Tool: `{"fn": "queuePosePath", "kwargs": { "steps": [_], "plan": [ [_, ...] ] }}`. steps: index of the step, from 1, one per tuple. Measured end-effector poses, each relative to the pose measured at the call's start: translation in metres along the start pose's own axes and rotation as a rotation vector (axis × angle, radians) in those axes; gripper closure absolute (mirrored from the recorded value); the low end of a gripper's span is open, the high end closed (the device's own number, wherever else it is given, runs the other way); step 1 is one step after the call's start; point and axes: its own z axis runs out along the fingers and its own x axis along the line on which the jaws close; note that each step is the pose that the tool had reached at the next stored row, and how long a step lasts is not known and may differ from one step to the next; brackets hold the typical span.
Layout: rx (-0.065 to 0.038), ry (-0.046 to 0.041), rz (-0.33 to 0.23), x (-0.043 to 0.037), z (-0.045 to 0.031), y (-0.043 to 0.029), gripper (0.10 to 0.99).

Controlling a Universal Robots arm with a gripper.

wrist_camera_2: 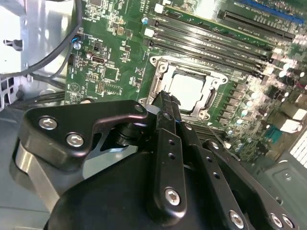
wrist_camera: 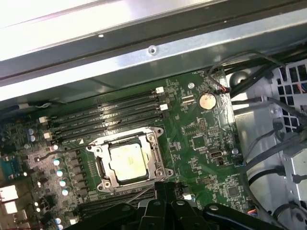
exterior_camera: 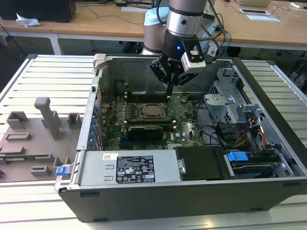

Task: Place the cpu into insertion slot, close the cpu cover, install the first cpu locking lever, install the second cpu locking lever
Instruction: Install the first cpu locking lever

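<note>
Gripper [exterior_camera: 169,93] pinched, hovering beside cpu cover [wrist_camera: 125,138] edge

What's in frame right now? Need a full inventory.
computer case: one, dark grey, open, on the table
slatted table: one, silver, under the case
motherboard: one, green, inside the case
cpu: one, silver-grey, mid-motherboard, inside the cover's cut-out
cpu cover: one, silver frame, lying flat around the cpu
memory slots: several, black, beside the cpu cover
coin cell: one, silver, on the motherboard
black card: one, between the cpu and the power supply
power supply: one, silver, labelled, along the case's near wall
fixture blocks: several, grey, at the exterior view's left of the case
arm: one, silver, above the case
gripper: one, black, shut and empty, above the motherboard near the cpu
</note>
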Motion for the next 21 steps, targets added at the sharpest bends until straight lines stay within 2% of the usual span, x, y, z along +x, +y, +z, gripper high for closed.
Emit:
{"fn": "queuePosePath", "kwargs": {
  "steps": [14, 18, 21],
  "plan": [
    [-0.002, -0.0077, -0.150, 0.0000, 0.0000, 0.0000, 0.980],
    [-0.003, -0.0123, -0.238, 0.0000, 0.0000, 0.0000, 0.980],
    [-0.003, -0.0139, -0.268, 0.0000, 0.0000, 0.0000, 0.980]
  ]
}}
